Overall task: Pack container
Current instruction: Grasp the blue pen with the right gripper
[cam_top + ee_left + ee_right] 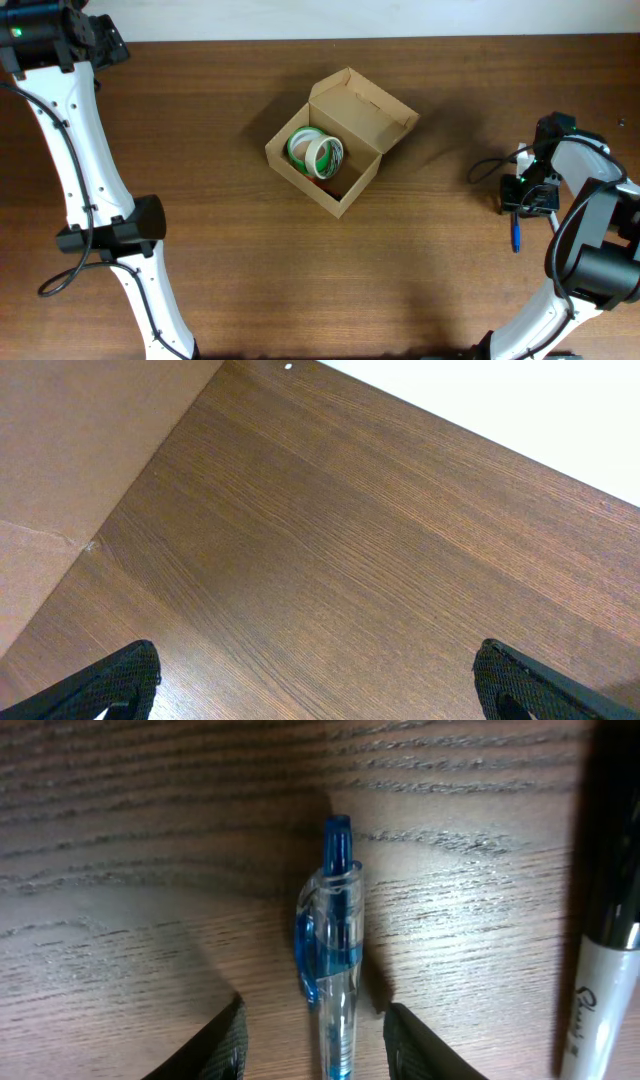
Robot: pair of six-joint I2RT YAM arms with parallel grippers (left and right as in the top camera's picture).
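The container (365,108) is a small brown cardboard box at the table's middle, its flap lid standing open. Rolls of tape (316,153), green and cream, lie inside it. My right gripper (315,1040) is open and low over the table at the right (528,195). Its fingers straddle a blue-and-clear pen (332,960) lying flat, with a gap on each side. The pen also shows in the overhead view (516,236). My left gripper (318,675) is open and empty over bare wood at the far left back, away from the box.
A marker with a black cap and white barrel (602,950) lies just right of the pen. A flat brown surface (70,470) borders the table at the left of the left wrist view. The table's far edge (480,430) runs close by.
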